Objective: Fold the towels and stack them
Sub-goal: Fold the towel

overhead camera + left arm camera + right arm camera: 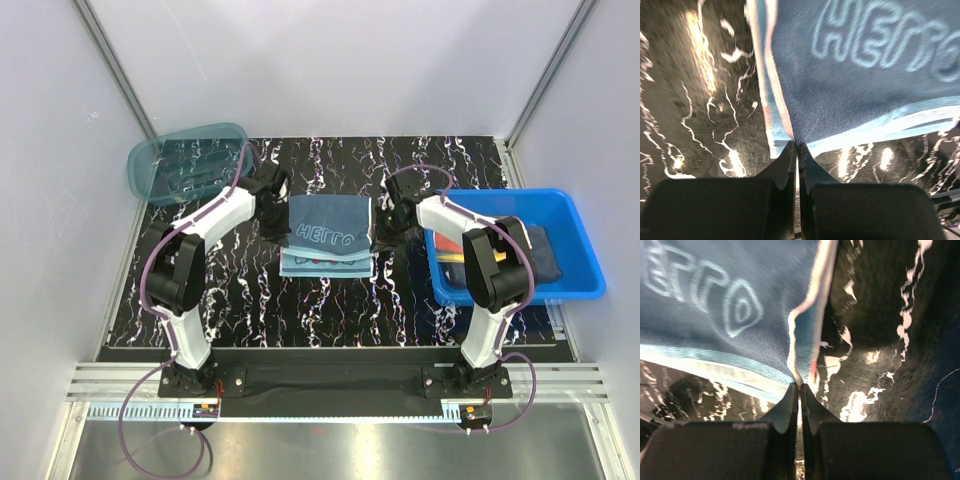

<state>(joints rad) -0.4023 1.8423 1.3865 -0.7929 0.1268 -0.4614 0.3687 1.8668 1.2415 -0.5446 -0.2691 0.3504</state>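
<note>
A teal-blue towel (pixel 328 232) with pale "HELLO" lettering is held up over the middle of the black marbled table (pixel 330 310); its far part is folded over toward the near part. My left gripper (pixel 281 232) is shut on the towel's left corner, seen in the left wrist view (pixel 797 144) where the towel (pixel 850 75) fills the upper right. My right gripper (pixel 378 234) is shut on the right corner, seen in the right wrist view (pixel 800 385) with the towel (pixel 720 310) at upper left. More towels, dark grey-blue (pixel 553 254) and an orange-red one (pixel 452 259), lie in the blue bin.
A rigid blue plastic bin (pixel 575 215) stands at the right edge of the table. A teal translucent plastic tub (pixel 185 160) stands at the back left corner. White walls close in the table on three sides.
</note>
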